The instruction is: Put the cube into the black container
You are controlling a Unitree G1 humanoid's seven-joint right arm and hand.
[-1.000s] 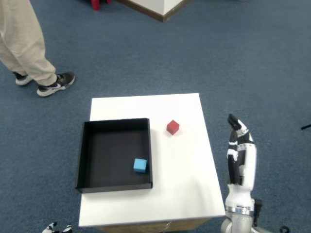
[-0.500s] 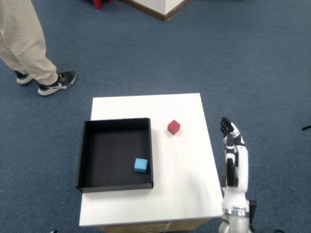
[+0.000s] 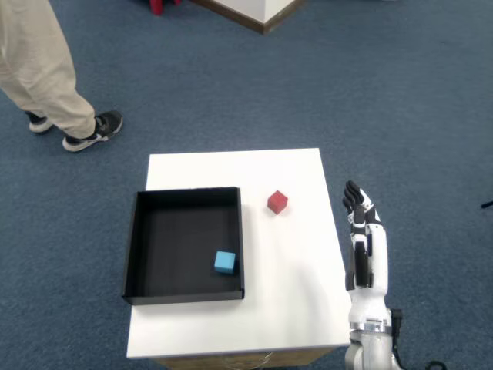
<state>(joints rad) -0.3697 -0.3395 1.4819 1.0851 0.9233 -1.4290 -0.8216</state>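
Head view: right hand empty beside table, red cube untouched

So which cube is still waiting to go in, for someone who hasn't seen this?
Find the white table with the black container on its left side. Just right of the container's far corner sits the red cube, out on the bare tabletop; the blue cube is already inside.

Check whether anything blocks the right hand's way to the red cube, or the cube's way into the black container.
Nothing visible does. Bare white table separates the right hand from the red cube; only the black container wall stands between cube and container.
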